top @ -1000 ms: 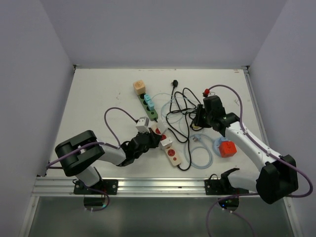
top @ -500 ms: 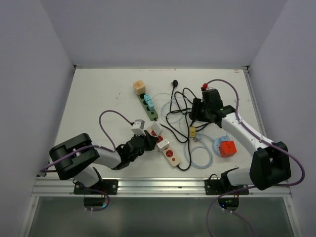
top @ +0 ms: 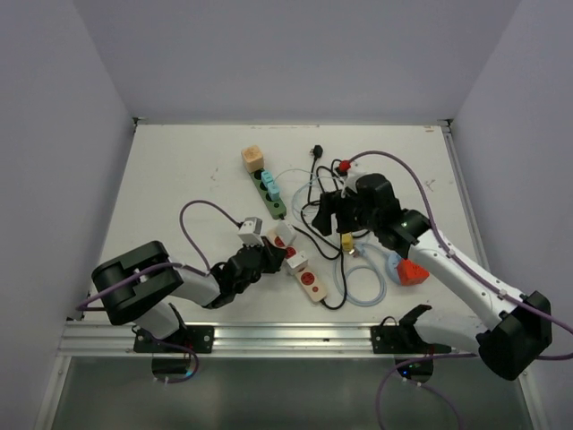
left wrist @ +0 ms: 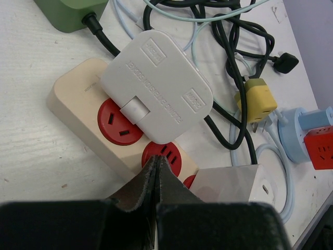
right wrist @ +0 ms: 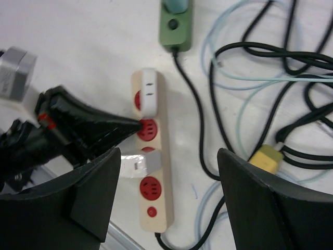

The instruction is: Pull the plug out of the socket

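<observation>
A cream power strip (top: 315, 282) with red sockets lies near the table's front. A flat white plug (left wrist: 156, 86) sits in its far end and a silver-white plug (right wrist: 138, 164) in its middle. My left gripper (left wrist: 156, 159) is shut with nothing in it, its tip resting on the red socket (right wrist: 147, 129) between the two plugs. My right gripper (right wrist: 169, 153) hangs open high up, right of the strip, its fingers not yet around the silver-white plug. In the top view the right gripper (top: 338, 215) is over the cables, right of the left gripper (top: 282, 255).
A yellow plug (top: 347, 240) lies loose among tangled black and pale blue cables (top: 322, 193). A green power strip (top: 269, 193) with a teal plug and a tan cube lies further back. A red cube (top: 410, 270) on a blue round base is at the right.
My right gripper has opened, left the yellow plug on the table and swung left from the cable tangle toward the cream strip. The left gripper has stayed shut and shifted only slightly.
</observation>
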